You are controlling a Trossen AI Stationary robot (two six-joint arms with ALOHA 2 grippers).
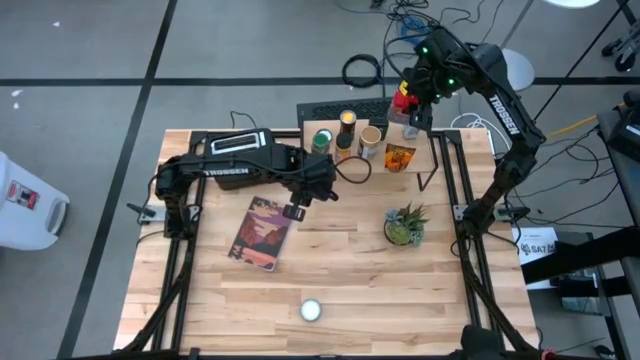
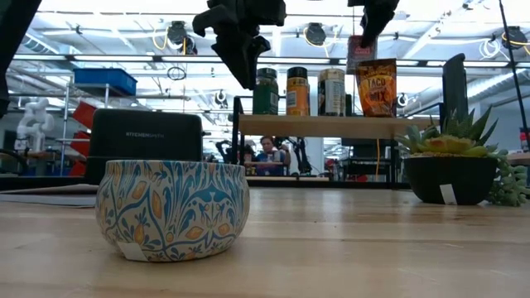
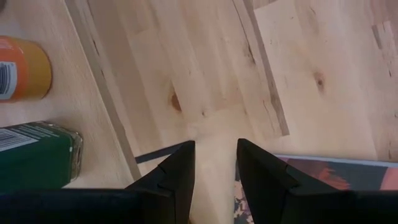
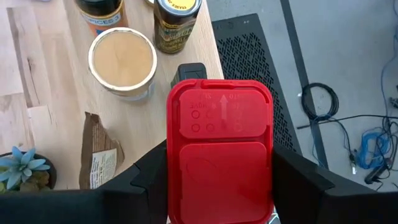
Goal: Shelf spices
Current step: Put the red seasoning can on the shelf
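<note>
The shelf [image 1: 432,150] stands at the table's far side. On its wooden top are a green-topped jar [image 1: 322,140], a yellow-topped jar [image 1: 347,121], a tan-topped jar [image 4: 122,59] and a brown spice packet [image 1: 400,157]. My right gripper [image 1: 408,103] is shut on a red-topped spice jar [image 4: 221,149] above the shelf's far right part. My left gripper [image 3: 214,165] hangs open and holds nothing. It is above the table between the shelf and the reddish book [image 1: 262,232]. A floral tin [image 2: 172,207] with a white top rests on its base near the table's front edge. My right gripper pinches the red-topped jar between its two fingers, one on each side of the jar, just under the lid's edges [image 4: 177,174]. The fingers come from above, slanting down. The jar is lifted clear of the shelf, its lid toward the wrist.
A black toaster [image 1: 235,145] stands left of the shelf. A potted plant [image 1: 405,225] sits in front of the shelf's right end. A black grille-topped box [image 4: 261,68] lies behind the shelf. Bare tabletop [image 1: 420,300] stretches along the near side.
</note>
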